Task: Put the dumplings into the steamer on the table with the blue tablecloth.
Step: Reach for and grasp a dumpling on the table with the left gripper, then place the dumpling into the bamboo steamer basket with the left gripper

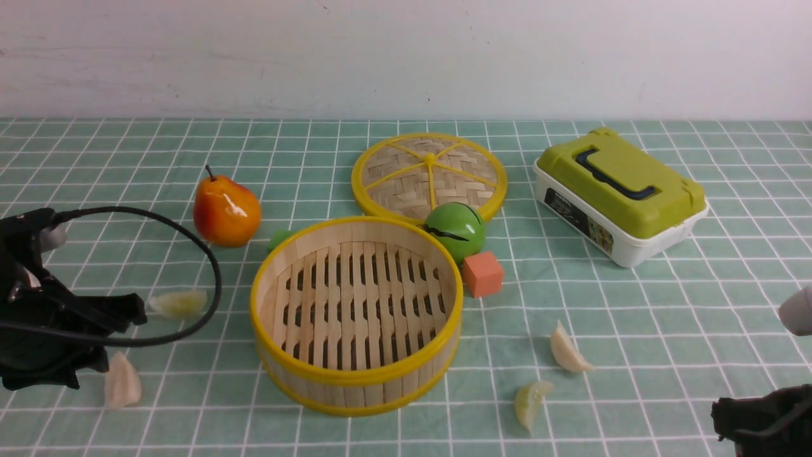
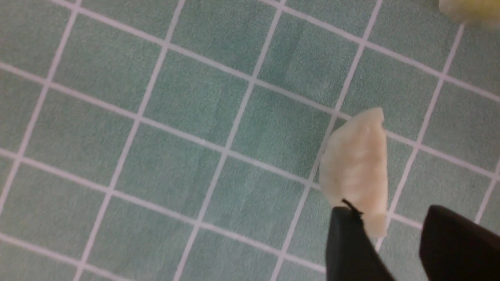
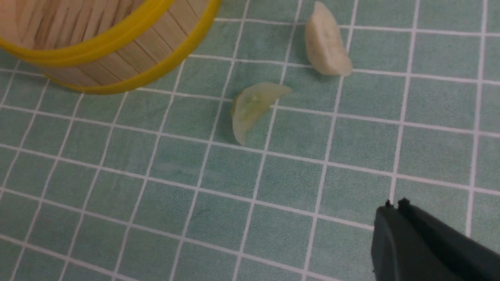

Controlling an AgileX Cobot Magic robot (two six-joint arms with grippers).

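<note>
We find the spread, empty black left hand (image 2: 390, 218) lining up its first pick; next, lower over the pale crescent dumpling (image 2: 357, 168), eight-thirty from the round bamboo steamer (image 1: 355, 377).

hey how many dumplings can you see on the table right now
4. Two lie left of the steamer: a pale one and a yellowish-green one. Two lie to its right: a pale one and a yellowish-green one.
</note>
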